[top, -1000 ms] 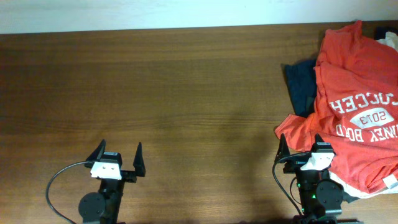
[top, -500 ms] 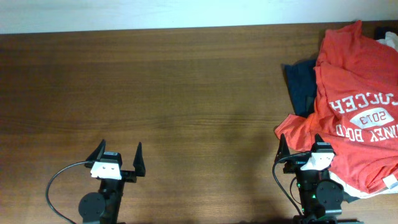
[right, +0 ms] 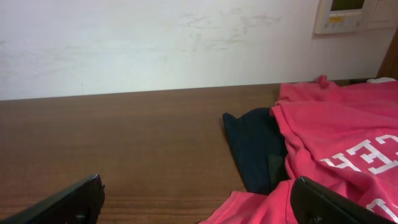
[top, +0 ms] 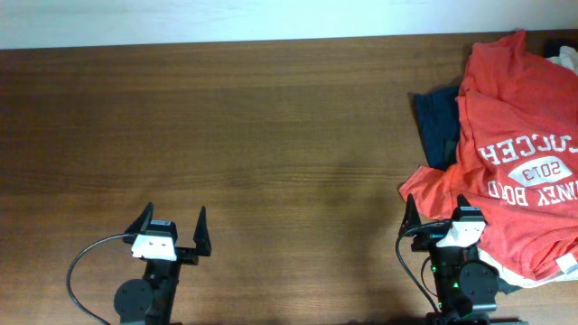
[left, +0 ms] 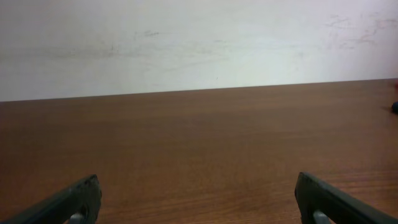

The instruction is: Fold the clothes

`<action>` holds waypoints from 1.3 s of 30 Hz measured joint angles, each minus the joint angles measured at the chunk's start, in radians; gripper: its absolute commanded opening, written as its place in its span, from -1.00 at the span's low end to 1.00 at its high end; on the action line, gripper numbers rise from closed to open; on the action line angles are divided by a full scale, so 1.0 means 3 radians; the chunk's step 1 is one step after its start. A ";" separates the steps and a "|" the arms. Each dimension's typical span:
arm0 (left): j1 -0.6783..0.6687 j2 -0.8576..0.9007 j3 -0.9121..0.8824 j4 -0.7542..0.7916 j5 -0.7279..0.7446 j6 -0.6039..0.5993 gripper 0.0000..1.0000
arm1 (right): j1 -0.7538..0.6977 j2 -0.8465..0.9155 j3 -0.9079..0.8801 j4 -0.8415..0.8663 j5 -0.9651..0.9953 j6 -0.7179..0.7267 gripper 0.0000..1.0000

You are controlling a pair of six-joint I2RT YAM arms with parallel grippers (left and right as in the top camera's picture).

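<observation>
**Shirt heaped at the right, both hands wide and empty**

The desk (top: 271,135) was the largest thing before us, brown wood with nothing on its left and middle. The orange-red T-shirt (top: 515,108) lay crumpled at the far right, reaching from the back edge down towards the near one; part of it ran past the edge of the overhead view, so we could not trace its whole outline. A dark navy garment (top: 435,126) poked out from under the shirt's left edge, touching it; a scrap of white garment (top: 567,58) showed at the upper right corner beside it.

The right hand (top: 434,212) stood at the near edge with its jaws wide and nothing between them, just at the shirt's lower left flap. The left hand (top: 173,218) stood well apart to the left, likewise wide and empty, over bare wood. The white lettering (top: 533,167) read upside down from above; a small white neck tag (top: 567,262) showed at the lower right.

We judged the shirt light, soft and limp; it would sag and bunch rather than keep a shape, and could drag the navy garment along if slid flat. We thought the near flap the closest hold, pinched through few layers; shoulder seams or hem corners would serve better once it lay spread on the open middle.
</observation>
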 measured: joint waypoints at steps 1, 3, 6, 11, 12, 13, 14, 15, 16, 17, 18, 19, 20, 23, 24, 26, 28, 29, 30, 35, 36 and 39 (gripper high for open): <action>0.0000 0.0000 0.0000 0.0000 -0.0001 0.0000 0.98 | 0.0000 0.0000 0.0000 0.0000 0.0000 0.0000 0.97; 0.0000 0.0000 0.0000 0.0000 0.0000 0.0000 0.98 | 0.0000 0.0000 0.0000 0.0000 0.0000 0.0000 0.97; 0.0000 0.0000 0.0000 0.0000 0.0000 0.0000 0.98 | 0.0000 0.0000 0.0000 0.0000 0.0000 -0.0003 0.97; 0.0000 0.0000 0.0000 0.0000 0.0000 0.0000 0.99 | 0.0000 0.0000 0.0000 0.0000 0.0000 -0.0001 0.97; 0.0000 0.0000 0.0000 0.0000 0.0000 0.0000 0.98 | 0.0000 0.0000 0.0000 0.0000 0.0000 -0.0001 0.97; 0.0000 0.0000 0.0000 0.0000 -0.0001 0.0000 0.98 | 0.0000 0.0000 0.0000 0.0000 0.0000 0.0000 0.97; 0.0000 0.0000 0.0000 0.0000 0.0000 0.0000 0.98 | 0.0000 0.0000 0.0000 0.0000 0.0000 -0.0001 0.97; 0.0000 0.0000 0.0000 0.0000 -0.0001 0.0000 0.98 | 0.0000 0.0000 0.0000 0.0000 0.0000 -0.0001 0.97; 0.0000 0.0000 0.0000 0.0000 -0.0001 -0.0001 0.98 | 0.0000 0.0000 0.0000 0.0000 0.0000 -0.0001 0.97; 0.0000 0.0000 0.0000 0.0000 -0.0001 0.0000 0.98 | 0.0000 0.0000 0.0000 0.0000 0.0000 0.0000 0.97; 0.0000 0.0000 0.0000 0.0000 0.0000 0.0000 0.98 | 0.0000 0.0000 0.0000 0.0000 0.0000 0.0001 0.97; 0.0000 0.0000 0.0000 0.0000 0.0000 0.0000 0.99 | 0.0000 0.0000 0.0000 0.0004 0.0000 -0.0001 0.97; 0.0000 0.0000 0.0000 0.0000 0.0000 0.0000 0.98 | 0.0000 0.0000 0.0000 0.0003 0.0000 0.0000 0.97; 0.0000 0.0000 0.0000 0.0003 0.0000 0.0000 0.98 | 0.0000 0.0000 0.0000 0.0001 0.0000 0.0000 0.97; 0.0000 0.0000 0.0000 0.0003 0.0001 0.0000 0.98 | 0.0000 0.0000 0.0000 0.0003 0.0000 0.0000 0.97; 0.0000 0.0000 0.0000 0.0001 0.0001 0.0000 0.98 | 0.0000 0.0000 0.0000 0.0000 0.0000 -0.0001 0.97; 0.0000 0.0001 0.0000 0.0001 0.0001 0.0000 0.98 | 0.0000 0.0001 0.0004 -0.0006 0.0000 0.0001 0.97; 0.0000 0.0019 0.0001 0.0001 0.0001 0.0000 0.98 | 0.0000 0.0032 0.0039 -0.0071 0.0000 -0.0001 0.97; 0.0000 0.0064 0.0008 0.0000 0.0001 -0.0001 0.99 | 0.0000 0.0084 0.0086 -0.0148 0.0000 -0.0001 0.97; 0.0000 0.0514 0.0244 -0.0009 0.0001 -0.0001 0.98 | 0.0000 0.0903 0.0776 -0.0496 0.0001 -0.0003 0.97; 0.0000 0.0688 0.0359 -0.0055 0.0001 -0.0001 0.98 | 0.0000 0.1128 0.0944 -0.0547 0.0001 -0.0001 0.97; 0.0000 0.1268 0.0734 -0.0292 0.0003 0.0000 0.98 | 0.0000 0.1836 0.1517 -0.1002 0.0001 -0.0001 0.97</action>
